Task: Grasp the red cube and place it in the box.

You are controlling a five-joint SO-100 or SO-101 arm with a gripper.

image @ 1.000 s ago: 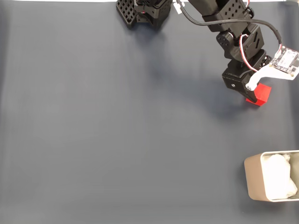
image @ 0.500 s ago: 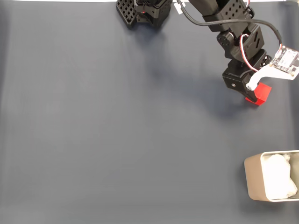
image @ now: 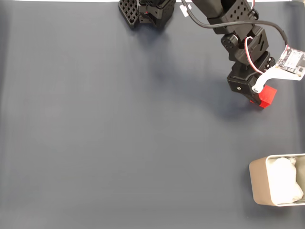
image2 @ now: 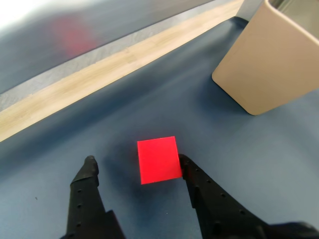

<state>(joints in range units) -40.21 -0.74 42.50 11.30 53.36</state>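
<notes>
Gripper straddling the red cube, barely shifted

Gripper (image2: 137, 160) sits low over the red cube (image2: 158, 160) in your wrist view, jaws spread wider than the cube. The right-hand finger (image2: 199, 184) touches or nearly touches the cube's right edge; the left-hand finger (image2: 85, 185) stands apart from the cube with bare mat between. Nothing is clamped. The cube rests flat on the dark blue mat (image2: 149, 104).

Against the frame one second back, you've hardly moved: in the fixed view the arm (image: 240, 43) and the white camera bracket (image: 286, 64) have crept a touch downward, and the red cube (image: 267, 95) has kept its spot, half hidden under the gripper body. The box (image: 276, 186) hasn't moved either.

Around the cube: in the fixed view the box lies well below it, near the lower right corner, with white crumpled paper (image: 285, 180) inside. In the wrist view the box (image2: 269, 64) stands up and to the right of the cube, apart from it, its beige wall, rim and a bit of its inside seen. A pale wooden strip (image2: 114, 67) runs past the mat edge beyond the cube. The arm's black base (image: 145, 12) is far up-left of the cube in the fixed view.

Open mat lies between cube and box.
</notes>
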